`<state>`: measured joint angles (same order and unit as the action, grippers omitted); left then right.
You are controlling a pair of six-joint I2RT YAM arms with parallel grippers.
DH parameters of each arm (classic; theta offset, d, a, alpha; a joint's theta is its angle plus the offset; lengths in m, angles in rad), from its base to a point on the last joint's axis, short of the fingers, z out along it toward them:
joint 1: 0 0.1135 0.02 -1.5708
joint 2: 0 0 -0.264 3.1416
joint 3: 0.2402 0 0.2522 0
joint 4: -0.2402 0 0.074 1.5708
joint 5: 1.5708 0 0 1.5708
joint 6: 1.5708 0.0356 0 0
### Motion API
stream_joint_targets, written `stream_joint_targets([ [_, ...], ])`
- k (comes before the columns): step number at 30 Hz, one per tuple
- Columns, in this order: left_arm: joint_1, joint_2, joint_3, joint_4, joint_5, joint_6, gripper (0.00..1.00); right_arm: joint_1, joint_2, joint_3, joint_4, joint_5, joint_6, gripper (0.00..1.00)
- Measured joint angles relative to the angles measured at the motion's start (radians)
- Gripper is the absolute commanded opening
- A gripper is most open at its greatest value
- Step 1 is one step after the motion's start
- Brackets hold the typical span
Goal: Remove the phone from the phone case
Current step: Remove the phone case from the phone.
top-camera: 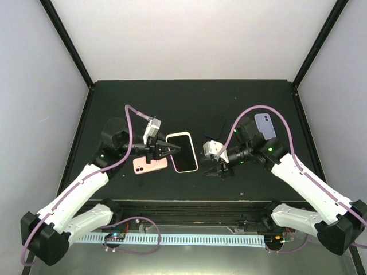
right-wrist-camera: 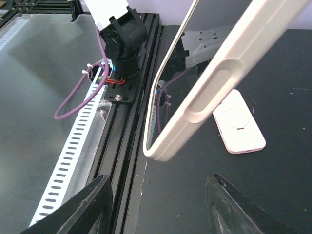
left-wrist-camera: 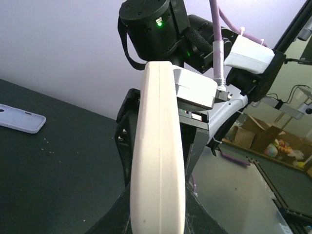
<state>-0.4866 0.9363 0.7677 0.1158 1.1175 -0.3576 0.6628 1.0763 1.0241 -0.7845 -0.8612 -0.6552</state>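
Left claw [top-camera: 168, 150] clenched on the left edge of the phone [top-camera: 182, 153], cream case [left-wrist-camera: 158, 161] on it. Right claw [top-camera: 214, 170] released, jaws wide, just right of it, touching nothing.

I count two arms on the one black table [top-camera: 189, 94] — the left arm [top-camera: 74, 195] coming up from the lower left of the frame, the right arm [top-camera: 309, 183] from the lower right — and two purple cables, the left cable [top-camera: 131, 123] and the right cable [top-camera: 255, 107], one looped over each. Phone-shaped slabs come to three for certain: one cream-cased phone [top-camera: 182, 152] at the centre, one pink slab [top-camera: 150, 165] just left of it, one lavender slab [top-camera: 265, 125] at the upper right. A fourth, dark shape [top-camera: 217, 122] right of centre is too dim to call, and one pale slotted strip [top-camera: 189, 239] runs along the bottom.
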Motion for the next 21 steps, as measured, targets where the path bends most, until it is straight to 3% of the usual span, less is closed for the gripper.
stream_joint_targets([
  [9, 0.010, -0.001, -0.020, 0.024, -0.010, -0.027, 0.02, 0.000, 0.027, 0.000, 0.005, -0.021, 0.031, 0.52],
  [21, 0.010, -0.001, -0.021, 0.037, -0.010, -0.040, 0.02, 0.005, 0.043, 0.004, 0.026, -0.047, 0.067, 0.39],
])
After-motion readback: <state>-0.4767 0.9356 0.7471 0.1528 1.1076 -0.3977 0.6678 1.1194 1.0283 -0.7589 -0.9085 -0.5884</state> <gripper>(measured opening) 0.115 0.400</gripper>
